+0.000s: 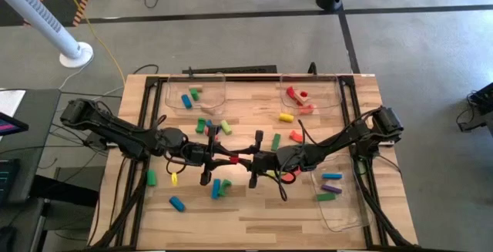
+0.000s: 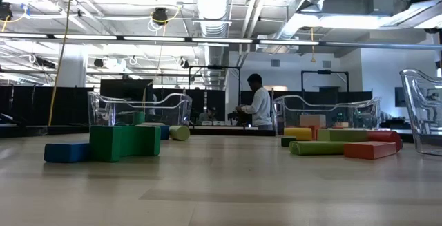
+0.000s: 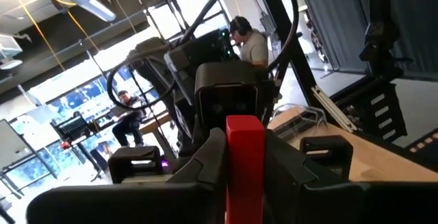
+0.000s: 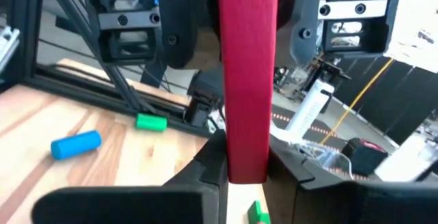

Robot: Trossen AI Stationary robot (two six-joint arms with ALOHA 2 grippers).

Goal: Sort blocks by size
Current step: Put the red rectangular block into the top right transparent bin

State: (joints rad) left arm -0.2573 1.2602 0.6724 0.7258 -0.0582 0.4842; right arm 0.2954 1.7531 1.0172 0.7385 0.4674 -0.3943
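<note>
Above the middle of the table, my left gripper [image 1: 222,158] and my right gripper [image 1: 253,162] face each other tip to tip, both shut on one long red block [image 1: 234,159]. In the left wrist view the red block [image 3: 245,157] stands between my left gripper's [image 3: 245,172] fingers, with the right gripper behind it. In the right wrist view the red block [image 4: 248,80] runs from my right gripper [image 4: 246,172] to the left gripper. Other blocks lie loose on the table: green [image 1: 276,141], blue [image 1: 177,203], yellow [image 1: 286,117]. My left gripper pinches one end of the red block [image 3: 245,183] between its two fingers, coming level from the table's left side, along the block. The block is lifted clear of the table. My right gripper pinches the block's other end [image 4: 246,162] between its two fingers, level from the table's right side, along the block. The block spans the gap between the two grippers, about level.
Clear trays stand at the far left [image 1: 219,90], the far right [image 1: 339,90] and the near right [image 1: 350,213], each with a few blocks. Beyond the table a person [image 2: 259,105] stands in the room. The table's near middle holds only scattered blocks.
</note>
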